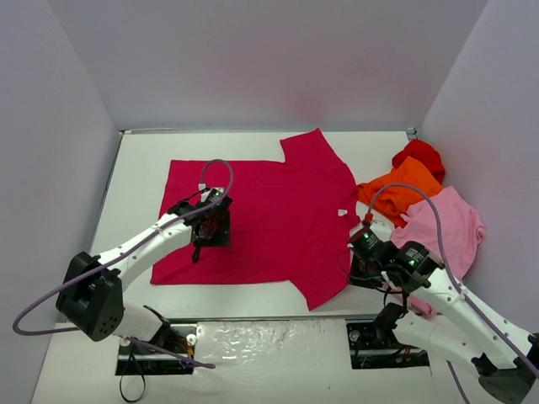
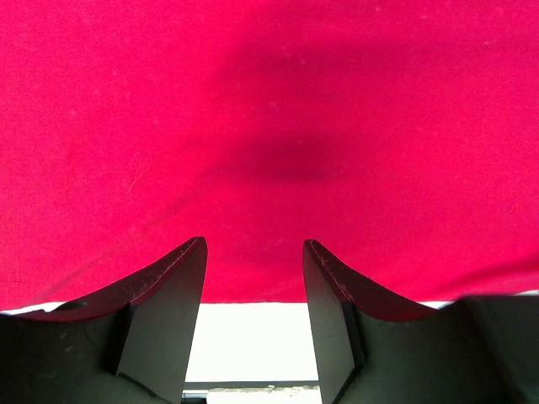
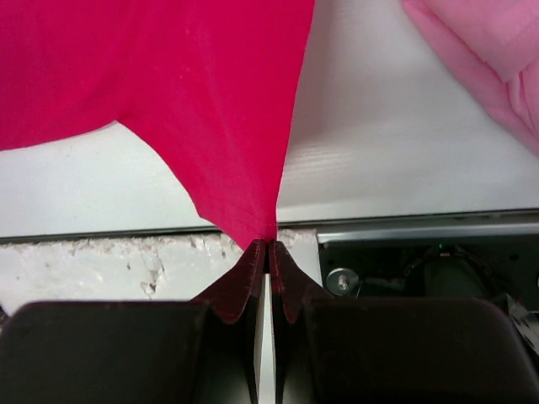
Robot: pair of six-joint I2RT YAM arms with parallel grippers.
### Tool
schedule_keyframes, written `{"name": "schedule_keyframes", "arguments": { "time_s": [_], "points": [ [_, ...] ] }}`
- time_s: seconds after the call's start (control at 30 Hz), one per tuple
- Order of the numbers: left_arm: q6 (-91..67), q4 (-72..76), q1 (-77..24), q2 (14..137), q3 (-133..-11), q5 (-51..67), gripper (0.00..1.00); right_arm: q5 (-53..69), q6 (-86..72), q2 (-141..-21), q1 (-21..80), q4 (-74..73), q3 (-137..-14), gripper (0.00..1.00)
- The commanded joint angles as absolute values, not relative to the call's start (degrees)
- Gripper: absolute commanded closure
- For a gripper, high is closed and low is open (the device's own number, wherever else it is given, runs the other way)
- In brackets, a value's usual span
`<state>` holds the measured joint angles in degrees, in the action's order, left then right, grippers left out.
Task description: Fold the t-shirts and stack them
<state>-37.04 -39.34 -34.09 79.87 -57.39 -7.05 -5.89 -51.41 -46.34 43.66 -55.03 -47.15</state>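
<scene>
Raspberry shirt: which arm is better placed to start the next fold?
Probably right: the right claw is shut on a corner of the shirt. The left claw hangs open over the cloth, gripping nothing.

A white worktop (image 1: 139, 168) sits inside a plain three-sided enclosure: a pale grey back wall (image 1: 269, 59), a left wall (image 1: 50, 126) and a right wall (image 1: 497, 93), all bare. The light is soft and even, with faint shadows. A metal rail (image 3: 404, 224) runs along the near edge, and beyond it lies what may be crinkled white sheeting (image 1: 269, 349).
</scene>
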Motion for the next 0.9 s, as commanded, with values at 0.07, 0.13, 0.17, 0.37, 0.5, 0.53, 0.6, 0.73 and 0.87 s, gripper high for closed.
{"name": "schedule_keyframes", "arguments": {
  "time_s": [0.07, 0.13, 0.17, 0.37, 0.5, 0.53, 0.6, 0.73, 0.87],
  "points": [
    [-36.83, -37.09, -34.37, 80.24, -60.12, -6.42, 0.53, -4.46, -55.83, -43.86, 44.21, -64.85, -51.17, 1.00],
    [-36.71, -37.03, -34.37, 80.24, -60.18, -6.42, 0.53, -4.37, -56.23, -43.92, 44.21, -66.95, -51.69, 1.00],
    [-36.65, -37.00, -34.37, 80.24, -60.20, -6.42, 0.53, -4.48, -56.34, -44.03, 44.21, -67.66, -52.02, 1.00],
    [-36.37, -36.96, -34.35, 80.67, -60.31, -6.48, 0.53, -2.89, -57.13, -43.53, 44.23, -67.92, -54.76, 0.51],
    [-36.00, -36.98, -34.34, 81.40, -60.98, -6.48, 0.53, -6.53, -59.16, -41.56, 44.23, -67.85, -58.65, 0.43],
    [-35.90, -37.05, -34.36, 81.53, -61.24, -6.56, 0.53, -7.91, -59.24, -41.54, 44.21, -67.85, -59.35, 0.43],
    [-35.56, -37.61, -34.37, 81.78, -62.08, -6.74, 0.53, -11.06, -58.65, -42.31, 44.14, -66.82, -61.96, 0.50],
    [-35.13, -38.32, -34.37, 81.93, -63.47, -7.08, 0.53, -13.12, -53.30, -50.13, 44.23, -58.00, -60.94, 0.72],
    [-34.75, -41.04, -34.44, 81.36, -65.54, -6.63, 0.56, -6.33, -50.05, -58.39, 46.00, -38.26, -52.41, 0.97]
  ]
}}
